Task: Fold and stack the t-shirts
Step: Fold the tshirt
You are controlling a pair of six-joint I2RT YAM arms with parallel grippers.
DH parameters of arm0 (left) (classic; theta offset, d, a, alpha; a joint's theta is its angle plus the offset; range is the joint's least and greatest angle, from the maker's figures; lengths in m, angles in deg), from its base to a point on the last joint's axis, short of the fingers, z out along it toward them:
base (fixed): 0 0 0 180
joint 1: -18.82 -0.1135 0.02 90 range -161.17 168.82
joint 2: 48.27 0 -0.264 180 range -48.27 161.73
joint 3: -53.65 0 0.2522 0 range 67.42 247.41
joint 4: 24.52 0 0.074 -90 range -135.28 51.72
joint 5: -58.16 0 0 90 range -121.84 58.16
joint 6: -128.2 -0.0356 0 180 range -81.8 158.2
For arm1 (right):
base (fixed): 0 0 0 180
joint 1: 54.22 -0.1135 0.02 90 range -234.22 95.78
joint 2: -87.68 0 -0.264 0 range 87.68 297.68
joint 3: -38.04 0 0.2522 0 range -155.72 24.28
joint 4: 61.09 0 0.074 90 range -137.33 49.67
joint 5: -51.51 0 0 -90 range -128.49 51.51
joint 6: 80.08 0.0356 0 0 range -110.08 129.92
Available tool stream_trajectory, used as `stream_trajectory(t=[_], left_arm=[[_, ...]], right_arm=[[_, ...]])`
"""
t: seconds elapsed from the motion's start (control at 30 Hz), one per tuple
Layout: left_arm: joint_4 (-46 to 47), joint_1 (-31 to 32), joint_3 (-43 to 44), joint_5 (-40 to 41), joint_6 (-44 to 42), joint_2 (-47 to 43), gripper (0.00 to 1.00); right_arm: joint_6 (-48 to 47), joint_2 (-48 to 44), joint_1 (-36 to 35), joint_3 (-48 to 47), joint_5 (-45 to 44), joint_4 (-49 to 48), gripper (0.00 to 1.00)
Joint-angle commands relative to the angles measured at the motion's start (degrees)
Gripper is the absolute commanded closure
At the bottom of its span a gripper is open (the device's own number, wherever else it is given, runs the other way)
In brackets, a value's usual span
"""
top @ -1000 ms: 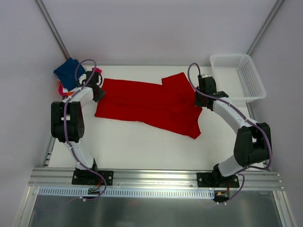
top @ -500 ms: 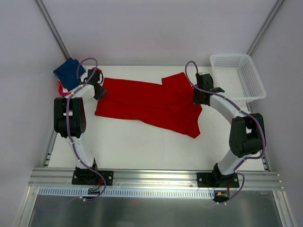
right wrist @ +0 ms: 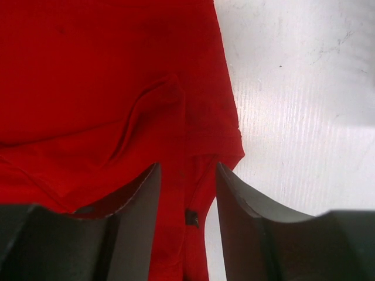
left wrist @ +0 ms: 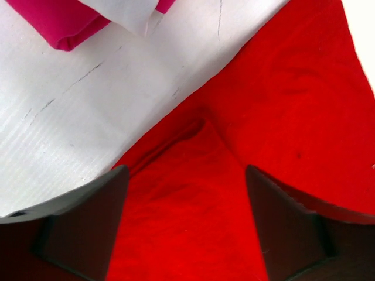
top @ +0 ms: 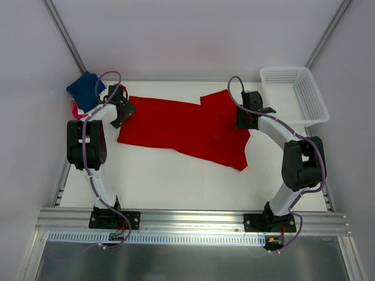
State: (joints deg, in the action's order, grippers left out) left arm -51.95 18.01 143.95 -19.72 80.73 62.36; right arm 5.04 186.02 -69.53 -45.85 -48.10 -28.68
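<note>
The red t-shirt [top: 181, 129] lies spread across the middle of the table, its right part doubled over. My left gripper [top: 123, 111] is at the shirt's left edge. In the left wrist view the left gripper [left wrist: 186, 175] stands wide open over the red cloth [left wrist: 281, 105], holding nothing. My right gripper [top: 245, 120] is at the shirt's right edge. In the right wrist view the right gripper [right wrist: 187, 170] has its jaws apart, and a strip of red hem [right wrist: 193, 193] lies loose between them. A navy folded t-shirt [top: 85, 91] tops the small stack at the back left. Magenta [left wrist: 58, 23] and white [left wrist: 129, 12] folds show there.
A white mesh basket [top: 293, 93] stands at the back right corner. Bare white table [top: 176, 181] lies in front of the shirt. Frame posts rise at both back corners.
Both grippers were shut on the red shirt's edges and have opened, letting the cloth go. The right arm's elbow has swung in a little; the shirt stays flat.
</note>
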Motion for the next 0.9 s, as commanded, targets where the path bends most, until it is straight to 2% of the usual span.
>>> stream_trajectory(t=[0.0,0.03,0.13,0.4,0.57,0.87], left_arm=[[0.8,-0.4,1.8,1.3,-0.9,-0.8,0.16],[0.8,-0.3,1.7,1.5,-1.1,-1.2,0.13],[0.8,-0.2,0.7,1.2,-1.2,-3.1,0.1],[0.9,0.5,-5.1,1.2,-0.2,-8.3,0.09],[1.0,2.7,-6.9,0.4,0.5,-8.2,0.09],[0.9,7.6,-3.9,-0.3,1.2,-5.3,0.1]], right_arm=[[0.1,-0.5,0.5,-2.5,-0.2,-0.7,0.54],[0.1,-0.8,0.4,-2.5,-0.2,-0.6,0.54],[0.6,-2.3,0.5,-2.4,0.8,0.1,0.54],[3.3,-6.4,-3.3,1.8,3.4,0.1,0.55],[4.8,-6.1,-5.8,5.3,4.2,-1.3,0.56],[6.5,-5.4,-7.5,6.7,4.5,-2.0,0.59]])
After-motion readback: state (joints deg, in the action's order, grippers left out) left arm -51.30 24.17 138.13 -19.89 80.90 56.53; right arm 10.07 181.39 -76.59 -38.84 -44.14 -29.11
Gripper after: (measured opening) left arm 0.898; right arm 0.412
